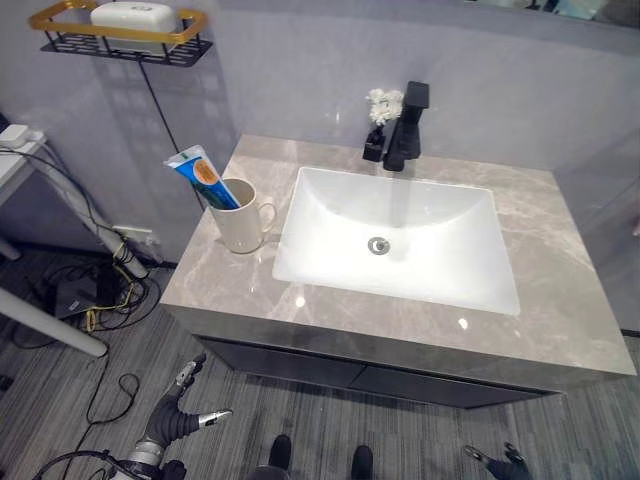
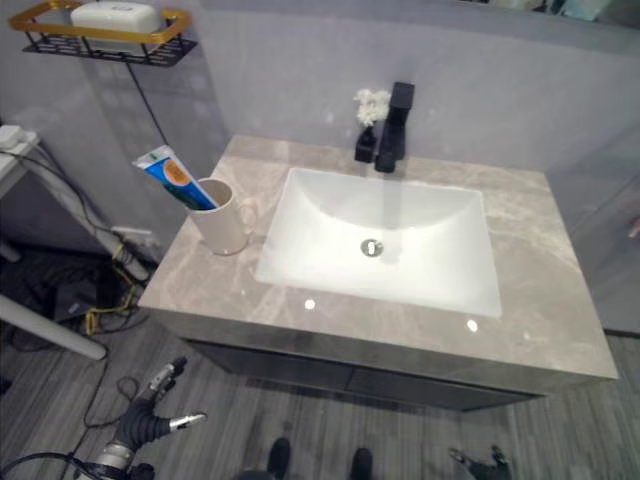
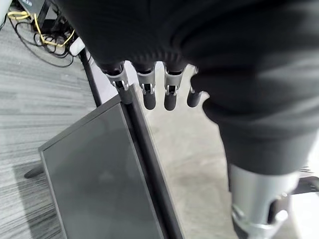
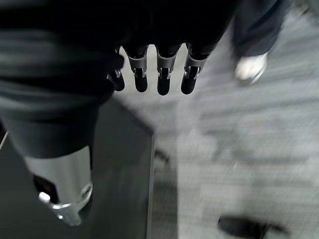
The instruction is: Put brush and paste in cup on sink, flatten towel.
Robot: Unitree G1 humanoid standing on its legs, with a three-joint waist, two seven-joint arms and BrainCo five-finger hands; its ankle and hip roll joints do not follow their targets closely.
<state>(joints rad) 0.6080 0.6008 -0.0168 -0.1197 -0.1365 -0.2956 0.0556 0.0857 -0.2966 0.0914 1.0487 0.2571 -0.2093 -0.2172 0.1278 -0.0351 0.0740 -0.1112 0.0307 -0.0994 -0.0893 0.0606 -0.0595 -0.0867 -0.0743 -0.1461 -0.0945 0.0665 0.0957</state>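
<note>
Though one cup [image 1: 241, 219], one paste tube [image 1: 202, 176].

a grey marbled countertop [image 1: 210, 275] is seen on a dark cabinet [image 1: 300, 365], with a white rectangular sink [image 1: 440, 290] set into its middle. a white cup [image 1: 240, 222] is stood on the counter just left of the sink, a blue and white paste tube [image 1: 202, 177] leaning out of it. a black faucet [image 1: 405, 135] and a small dark bottle [image 1: 374, 143] are placed side by side behind the sink.
</note>
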